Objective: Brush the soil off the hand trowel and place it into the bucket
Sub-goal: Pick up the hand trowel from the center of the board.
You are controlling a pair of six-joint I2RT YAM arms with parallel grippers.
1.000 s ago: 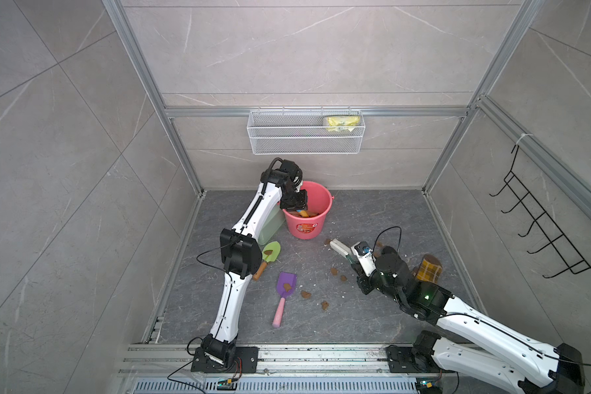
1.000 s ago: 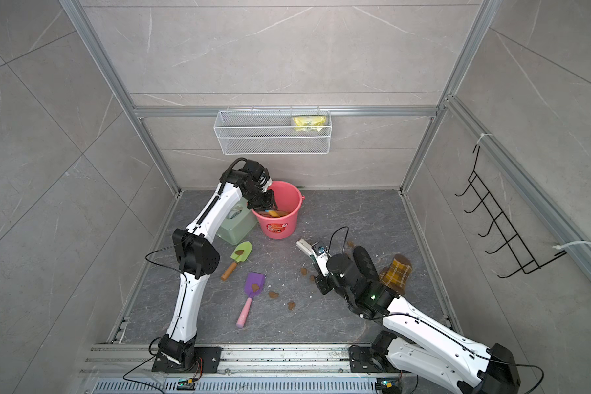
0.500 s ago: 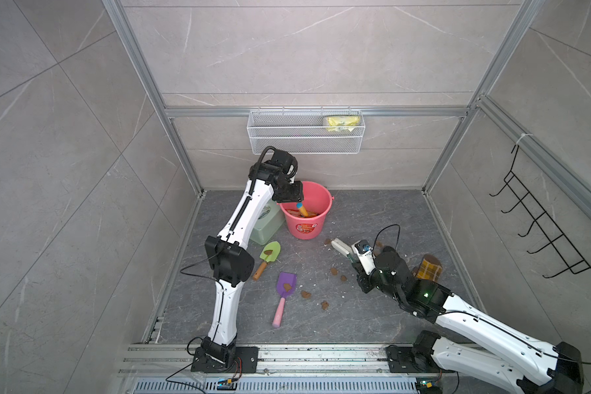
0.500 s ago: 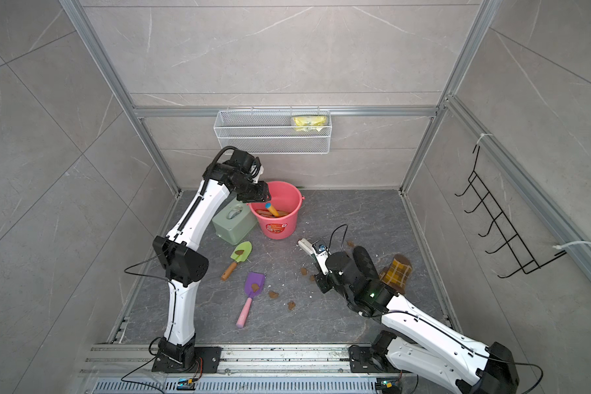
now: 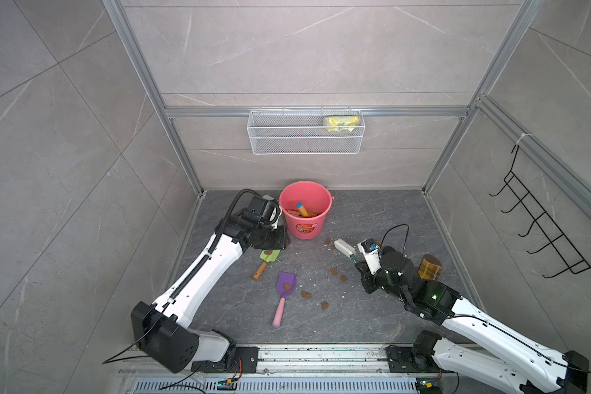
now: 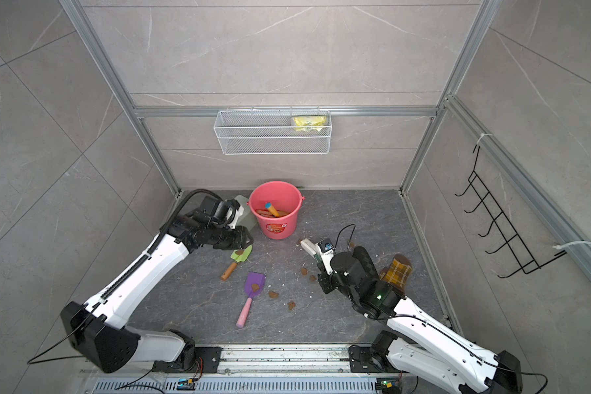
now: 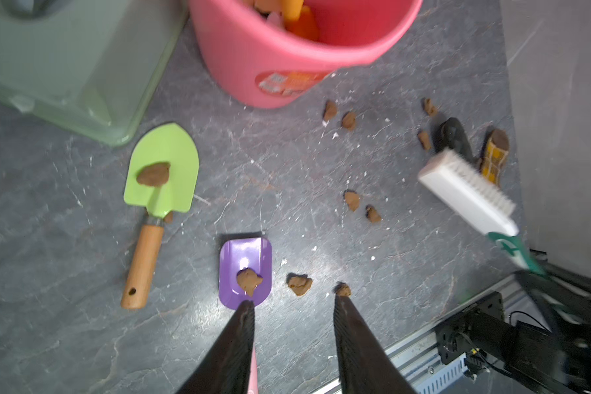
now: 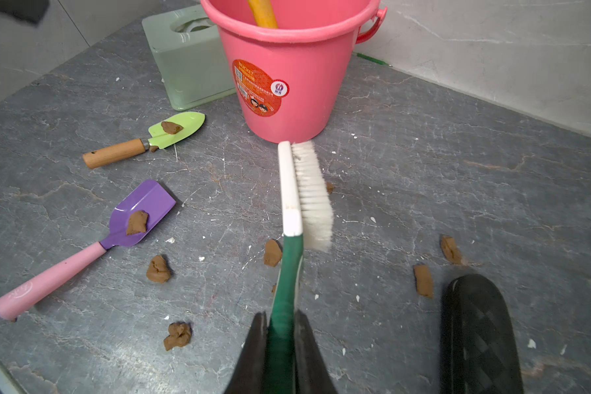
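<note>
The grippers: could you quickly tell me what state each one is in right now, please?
Left gripper: open, jaws apart, holding nothing.
Right gripper: shut on the green handle of the brush.

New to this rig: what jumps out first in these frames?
The coral-pink bucket stands near the back wall. In front of it lie a green trowel and a purple scoop, each carrying a brown soil lump. The right pincer is shut on a white brush.
</note>
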